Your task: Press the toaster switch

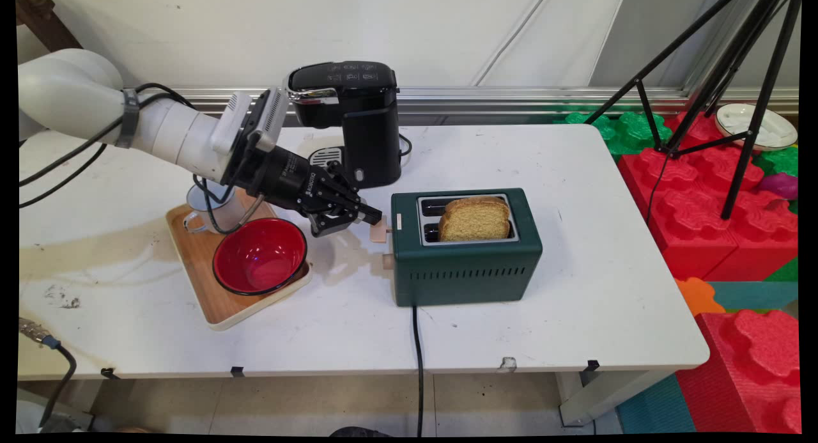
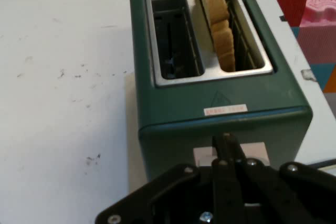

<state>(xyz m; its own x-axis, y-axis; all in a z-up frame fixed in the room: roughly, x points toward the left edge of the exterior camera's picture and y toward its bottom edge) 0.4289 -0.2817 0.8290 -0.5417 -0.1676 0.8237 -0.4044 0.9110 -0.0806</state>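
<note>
The green toaster (image 1: 465, 264) stands mid-table with a bread slice (image 1: 475, 219) upright in its near slot. The gripper (image 1: 376, 218) has its fingers drawn together at the toaster's pale lever (image 1: 379, 231) on the left end, touching it. From the hand view, the other slot (image 2: 173, 35) is seen bare. Beside the arm, a red bowl (image 1: 261, 256) sits on a wooden tray (image 1: 217, 302), with a black coffee machine (image 1: 358, 120) behind.

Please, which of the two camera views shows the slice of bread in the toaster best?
The main view: the slice of bread shows its broad face, standing up out of the slot nearer the camera of the green toaster. The hand view shows the slice only edge-on, its top cut by the picture's edge, above the gripper.
</note>
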